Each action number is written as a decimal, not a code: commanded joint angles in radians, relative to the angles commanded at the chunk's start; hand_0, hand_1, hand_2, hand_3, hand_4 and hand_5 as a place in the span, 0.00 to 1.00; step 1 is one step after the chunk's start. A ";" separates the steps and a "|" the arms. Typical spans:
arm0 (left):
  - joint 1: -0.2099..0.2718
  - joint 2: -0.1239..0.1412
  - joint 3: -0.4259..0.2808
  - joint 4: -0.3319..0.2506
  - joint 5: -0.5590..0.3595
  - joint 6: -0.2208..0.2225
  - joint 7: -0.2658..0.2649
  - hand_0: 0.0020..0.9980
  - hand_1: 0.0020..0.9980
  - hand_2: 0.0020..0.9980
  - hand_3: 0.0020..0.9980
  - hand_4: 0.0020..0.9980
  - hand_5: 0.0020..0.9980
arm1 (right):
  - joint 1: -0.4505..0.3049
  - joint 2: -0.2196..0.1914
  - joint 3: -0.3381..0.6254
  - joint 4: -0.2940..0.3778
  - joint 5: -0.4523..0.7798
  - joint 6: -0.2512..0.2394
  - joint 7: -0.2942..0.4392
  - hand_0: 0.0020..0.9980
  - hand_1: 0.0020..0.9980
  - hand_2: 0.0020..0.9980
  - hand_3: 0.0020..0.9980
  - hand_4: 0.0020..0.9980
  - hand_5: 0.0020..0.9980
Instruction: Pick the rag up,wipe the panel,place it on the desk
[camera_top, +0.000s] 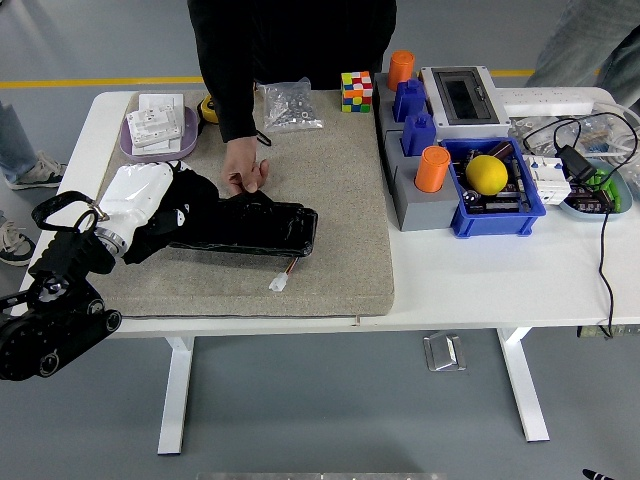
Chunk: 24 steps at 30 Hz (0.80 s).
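Black rag (232, 212), crumpled on glossy black panel (270, 229) atop grey mat (330, 200), just right of left hand (150, 205), whose grip is indiscernible.

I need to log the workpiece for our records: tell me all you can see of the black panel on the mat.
The black panel is a flat, glossy, roughly rectangular slab lying on the grey mat. A thin wire with a small white connector trails from its near edge. The robot's left hand covers its left end, and a person's hand rests at its far edge.
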 joint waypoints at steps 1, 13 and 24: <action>0.003 0.003 -0.005 0.001 0.001 0.000 0.000 0.21 0.14 0.66 0.68 0.47 0.00 | -0.001 0.000 0.000 0.000 0.000 0.000 0.000 0.78 0.70 0.73 0.66 1.00 0.57; 0.050 0.034 -0.079 0.020 0.014 0.001 -0.003 0.21 0.14 0.66 0.68 0.47 0.00 | -0.003 0.001 0.000 0.001 -0.002 -0.002 -0.002 0.78 0.70 0.73 0.66 1.00 0.57; 0.073 0.036 -0.135 0.069 -0.014 0.024 -0.044 0.21 0.14 0.66 0.68 0.47 0.00 | -0.005 0.004 0.002 0.002 -0.003 -0.003 -0.004 0.79 0.70 0.73 0.67 1.00 0.57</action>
